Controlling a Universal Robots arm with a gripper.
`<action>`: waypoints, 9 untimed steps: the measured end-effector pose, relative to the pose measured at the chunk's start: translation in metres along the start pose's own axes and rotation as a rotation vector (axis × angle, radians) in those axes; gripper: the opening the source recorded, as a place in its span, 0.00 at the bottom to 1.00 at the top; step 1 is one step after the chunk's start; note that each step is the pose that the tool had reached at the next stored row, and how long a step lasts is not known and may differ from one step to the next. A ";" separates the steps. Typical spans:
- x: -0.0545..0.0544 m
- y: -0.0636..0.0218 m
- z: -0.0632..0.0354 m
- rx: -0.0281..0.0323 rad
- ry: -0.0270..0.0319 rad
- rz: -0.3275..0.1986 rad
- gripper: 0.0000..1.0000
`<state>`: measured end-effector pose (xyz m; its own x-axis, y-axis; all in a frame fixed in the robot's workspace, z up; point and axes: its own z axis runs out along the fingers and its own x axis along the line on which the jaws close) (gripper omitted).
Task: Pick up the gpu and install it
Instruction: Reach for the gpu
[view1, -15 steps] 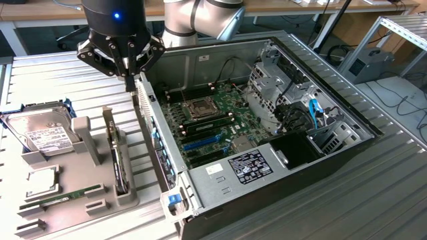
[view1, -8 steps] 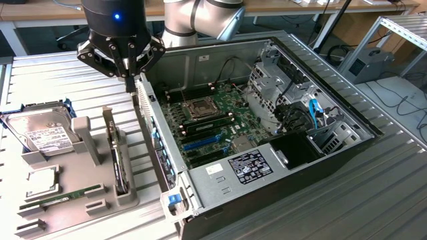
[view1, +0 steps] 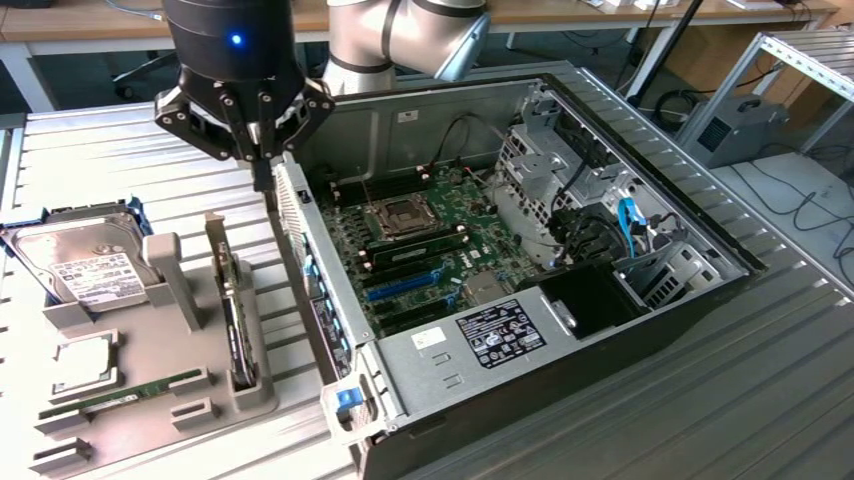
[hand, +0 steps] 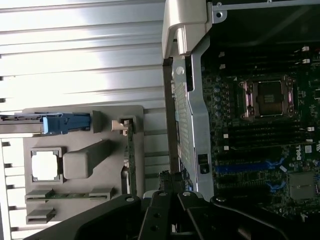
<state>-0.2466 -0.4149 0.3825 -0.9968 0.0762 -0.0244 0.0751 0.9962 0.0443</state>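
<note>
The tool (view1: 262, 178) hangs with its fingers pressed together (nothing visibly gripped) just above the rear wall of the open computer case (view1: 400, 115). In the exterior view, the gpu (view1: 240, 328) stands on edge in the grey holder (view1: 150, 435) on the tabletop (view1: 120, 170), at the tool's 6 o'clock, well apart from it.

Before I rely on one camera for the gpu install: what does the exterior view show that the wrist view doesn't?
Exterior view: the grey robot arm and the silver power supply box. Wrist view: a white logo on the green motherboard. Both: the shut black gripper near the open case's wall, the flat black gpu upright in the grey tray, the square CPU socket.
</note>
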 end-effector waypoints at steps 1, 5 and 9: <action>0.000 -0.0004 0.0000 -0.0001 0.0000 0.000 0.11; 0.000 -0.0020 0.0000 -0.0001 0.0000 0.000 0.11; 0.000 -0.0037 0.0000 -0.0001 0.0000 0.000 0.11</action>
<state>-0.2465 -0.4186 0.3823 -0.9968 0.0762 -0.0244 0.0750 0.9962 0.0444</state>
